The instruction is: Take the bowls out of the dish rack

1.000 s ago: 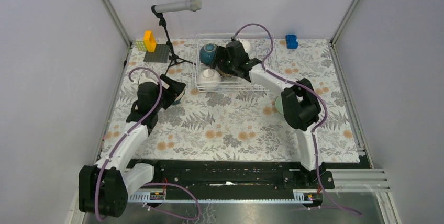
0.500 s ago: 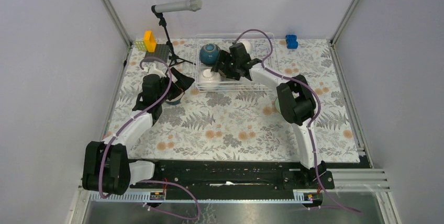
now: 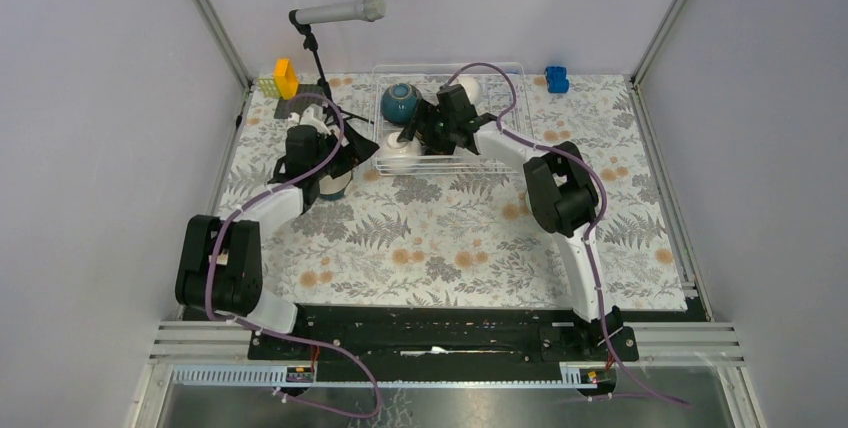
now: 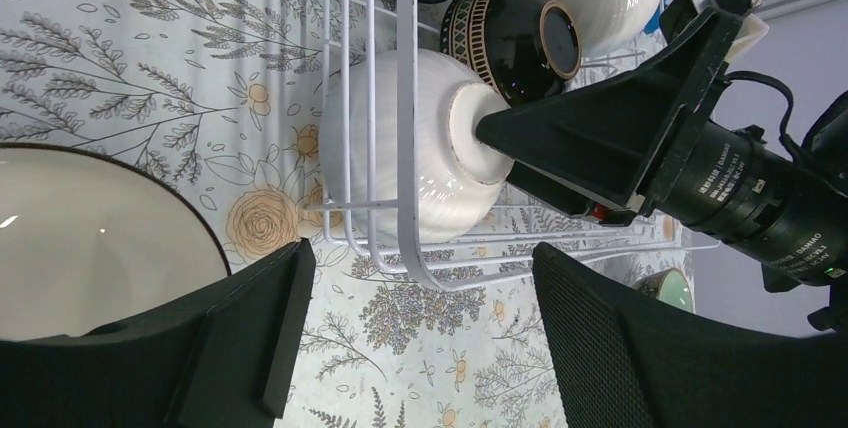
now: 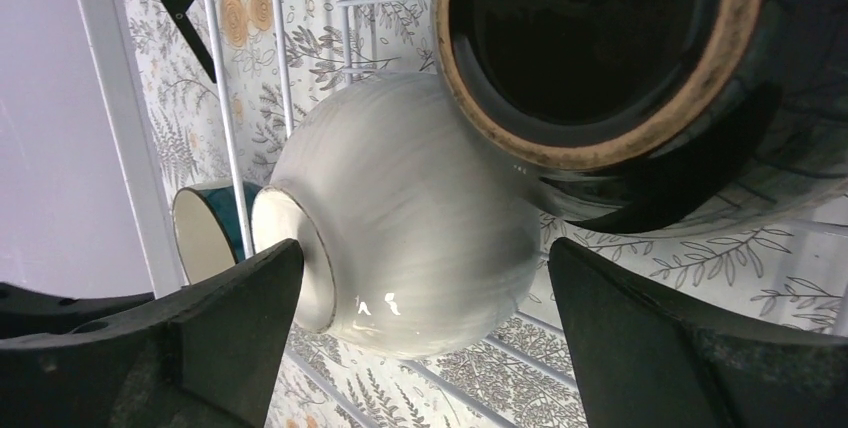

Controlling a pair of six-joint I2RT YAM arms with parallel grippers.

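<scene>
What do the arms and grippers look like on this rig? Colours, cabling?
Both the left arm and right arm have white links, black joint housings and a purple cable looped alongside. The left gripper and right gripper are black, with two wedge-shaped fingers, finely textured inside.

Spread over the table, a cloth (image 3: 450, 248) printed with grey ferns and orange flowers. At the far left corner, a yellow block (image 3: 286, 78) upright on a grey baseplate (image 3: 290, 104). Just beside it, a black tripod stand (image 3: 318, 63) carrying a grey microphone (image 3: 340, 12), level. At the far right corner, a blue block (image 3: 556, 79).
</scene>
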